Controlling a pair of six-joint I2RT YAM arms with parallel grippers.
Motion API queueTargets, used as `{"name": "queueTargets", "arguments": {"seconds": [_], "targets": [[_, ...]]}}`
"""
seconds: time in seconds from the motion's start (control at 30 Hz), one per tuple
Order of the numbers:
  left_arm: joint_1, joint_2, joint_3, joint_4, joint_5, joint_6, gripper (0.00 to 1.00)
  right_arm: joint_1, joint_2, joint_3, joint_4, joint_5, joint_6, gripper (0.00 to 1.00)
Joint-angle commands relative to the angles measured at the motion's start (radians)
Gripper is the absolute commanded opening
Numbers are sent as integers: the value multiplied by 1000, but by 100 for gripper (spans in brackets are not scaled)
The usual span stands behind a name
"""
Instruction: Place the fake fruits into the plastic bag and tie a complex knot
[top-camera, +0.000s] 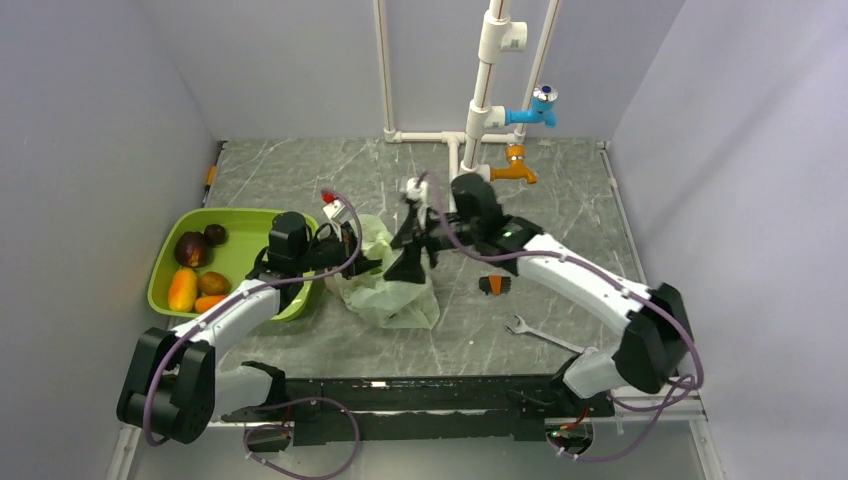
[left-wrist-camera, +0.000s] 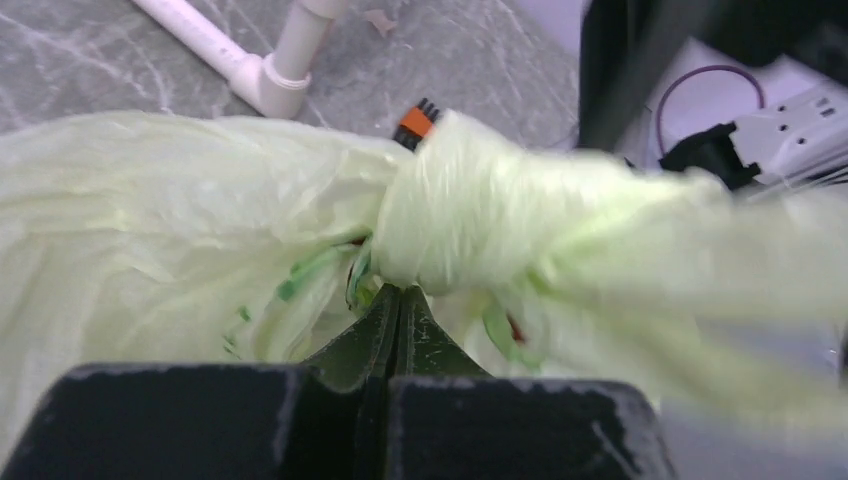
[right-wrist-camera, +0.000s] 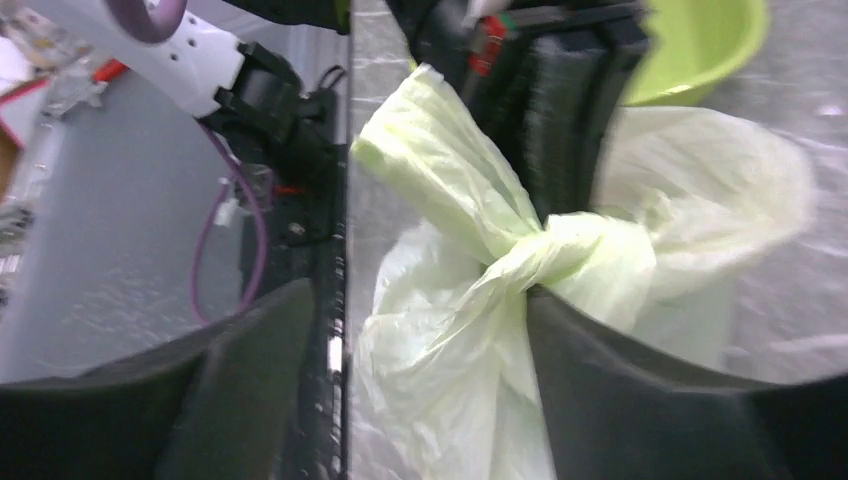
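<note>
The pale green plastic bag (top-camera: 388, 288) lies on the table's middle, its handles tied in a knot (left-wrist-camera: 470, 215). The knot also shows in the right wrist view (right-wrist-camera: 575, 255). My left gripper (left-wrist-camera: 400, 298) is shut, its tips pinching bag film right under the knot. My right gripper (right-wrist-camera: 430, 310) is open, with bag film between its fingers; its right finger (right-wrist-camera: 620, 380) touches the knot. Several fake fruits lie in the lime-green tray (top-camera: 255, 222): a maroon one (top-camera: 190, 248) and orange ones (top-camera: 182, 290). Green and red shapes (left-wrist-camera: 355, 275) show faintly through the bag.
A wrench (top-camera: 540, 335) and a small orange-and-black part (top-camera: 493, 284) lie right of the bag. White pipes with a blue tap (top-camera: 535, 110) and an orange tap (top-camera: 515, 165) stand at the back. The small red-and-white item (top-camera: 333, 205) behind the bag is part of my left arm.
</note>
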Motion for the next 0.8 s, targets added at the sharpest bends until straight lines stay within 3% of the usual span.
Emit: {"name": "queueTargets", "arguments": {"seconds": [0.0,0.07,0.2,0.3,0.47,0.63,0.77], "targets": [[2,-15,-15,117,111,-92,0,-144,-179,14,-130,39,-62,87],[2,-25,-15,95,113,-70,0,-171,-227,-11,-157,113,-86,79],[2,-21,-18,84,112,-65,0,-161,-229,-69,-122,316,-87,40],[2,-9,-17,94,110,-82,0,-122,-165,-75,-81,402,-112,32],[2,12,5,72,87,-79,0,-90,-10,-45,-58,352,-172,36],[2,46,23,83,72,-90,0,-97,1,-84,-71,107,-200,61],[0,90,38,156,141,-143,0,-64,30,-75,-9,24,-143,71]]}}
